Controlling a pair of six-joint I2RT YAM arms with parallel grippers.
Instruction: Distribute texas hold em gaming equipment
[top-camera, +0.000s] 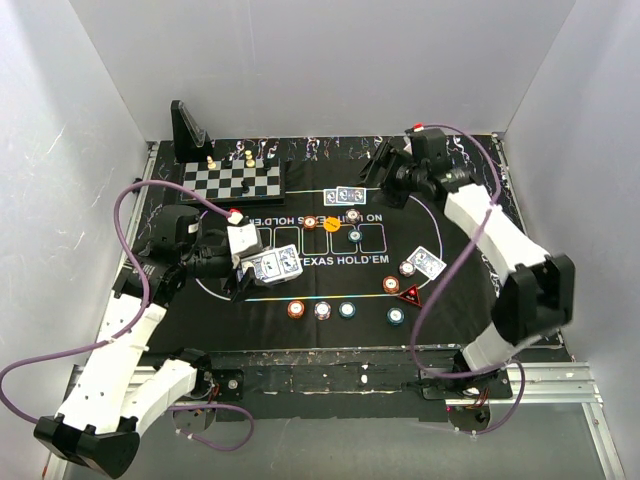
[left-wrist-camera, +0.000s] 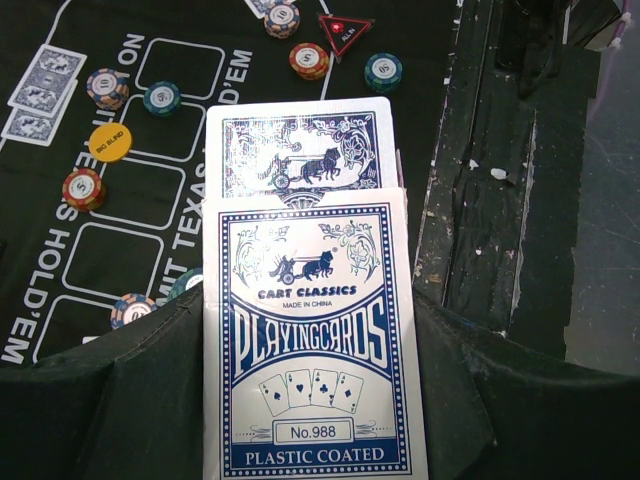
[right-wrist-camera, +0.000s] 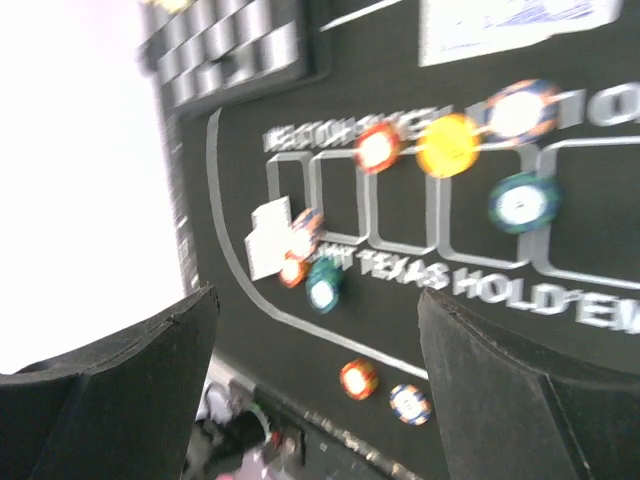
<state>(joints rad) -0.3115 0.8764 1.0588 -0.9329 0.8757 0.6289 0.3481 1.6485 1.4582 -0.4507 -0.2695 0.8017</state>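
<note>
On the mat (top-camera: 330, 287), chessboard (top-camera: 234, 181) lies behind-left of the chip row (top-camera: 322, 309).

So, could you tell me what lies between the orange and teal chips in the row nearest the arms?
A white-pink chip, between the orange chip and the teal chip, seen in the top view.

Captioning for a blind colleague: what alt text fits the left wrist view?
The left gripper holds a blue-and-white playing card box, the deck sticking out of its top, over a black Texas Hold'em mat. Beyond lie poker chips, a yellow disc, a red triangular marker and face-down cards.
</note>
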